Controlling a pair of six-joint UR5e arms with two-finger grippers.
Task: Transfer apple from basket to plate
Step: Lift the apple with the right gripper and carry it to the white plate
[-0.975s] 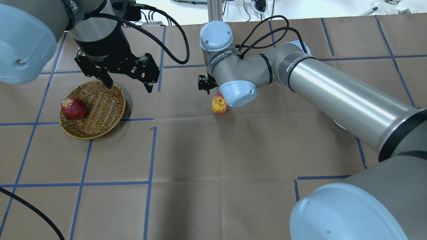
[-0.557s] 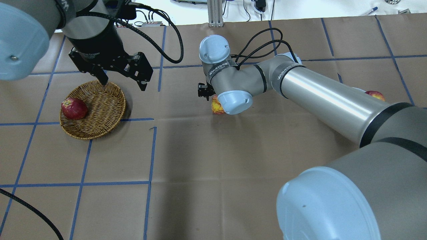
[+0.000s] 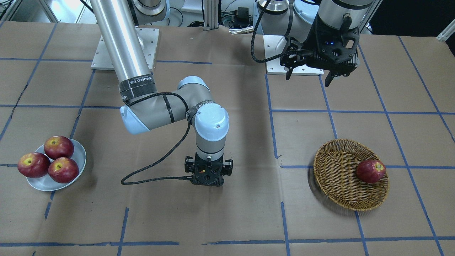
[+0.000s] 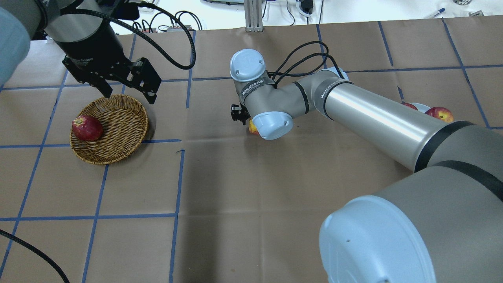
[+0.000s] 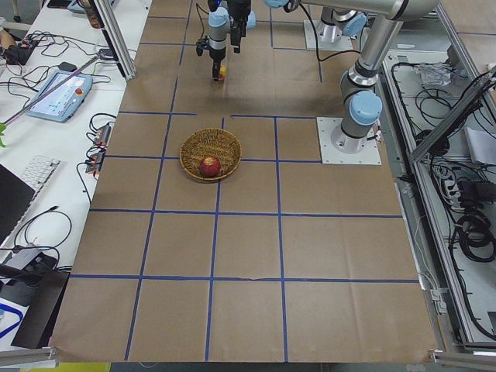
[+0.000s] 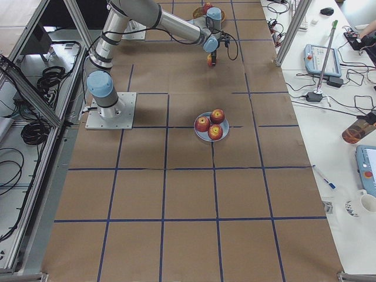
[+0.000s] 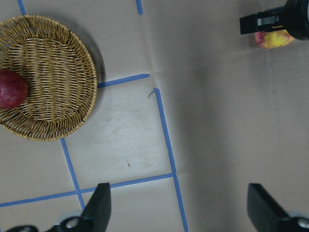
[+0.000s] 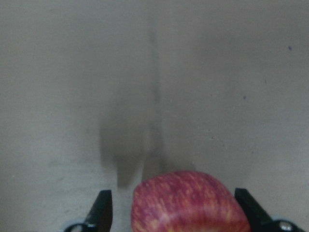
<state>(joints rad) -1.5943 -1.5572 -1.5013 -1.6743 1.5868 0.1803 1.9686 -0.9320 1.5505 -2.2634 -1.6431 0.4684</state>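
The yellow-streaked apple (image 8: 190, 205) lies on the brown paper at mid-table, out of the basket. My right gripper (image 8: 176, 212) is open and points straight down over it, one finger on each side. In the overhead view the wrist hides most of the apple (image 4: 252, 128). It also shows in the left wrist view (image 7: 274, 38). The wicker basket (image 4: 125, 118) holds one dark red apple (image 4: 87, 127). My left gripper (image 4: 126, 95) is open and empty, raised beside the basket. The pale plate (image 3: 79, 153) sits on the robot's right side.
Three dark red apples (image 3: 49, 160) fill the plate. The right arm's long silver link (image 4: 369, 118) stretches from the base over the plate side to mid-table. Blue tape lines grid the paper-covered table (image 4: 235, 196).
My right gripper has moved over the streaked apple, so the wrist now covers most of it. My left gripper has moved to the left, toward the basket.
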